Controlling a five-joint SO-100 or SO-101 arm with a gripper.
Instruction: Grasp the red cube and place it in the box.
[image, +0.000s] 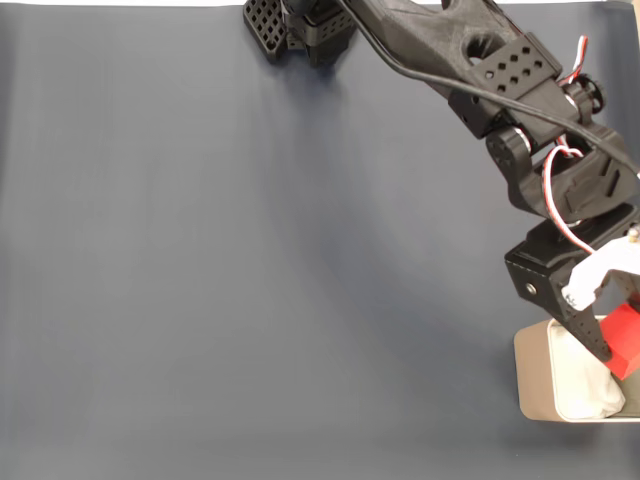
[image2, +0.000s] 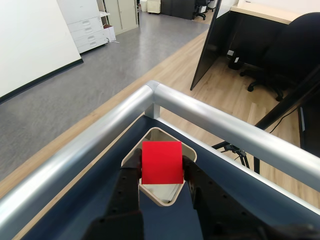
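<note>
In the wrist view the gripper (image2: 161, 175) has its two black fingers (image2: 131, 176) clamped on the left and right faces of the red cube (image2: 161, 162), spread only as wide as the cube itself. The cube sits between the fingertips with its broad face toward the camera, held up above the box (image2: 150, 192), whose beige rim shows around and beneath it. White lining is visible inside the box just under the cube's lower edge.

In the fixed view the gripper (image: 612, 345) hangs over the box (image: 533, 385), which sits on the dark blue table (image: 250, 270) at its lower right corner, partly cut off by the picture's right edge. The red cube (image: 626, 335) is at the fingertips over the right part of the box, above the crumpled white lining (image: 585, 385). One black finger (image: 590, 335) reaches down across the box's opening; whether the cube touches the lining cannot be told.

In the wrist view a metal rail (image2: 100, 135) runs along the table's edges, meeting at a corner just beyond the box.
</note>
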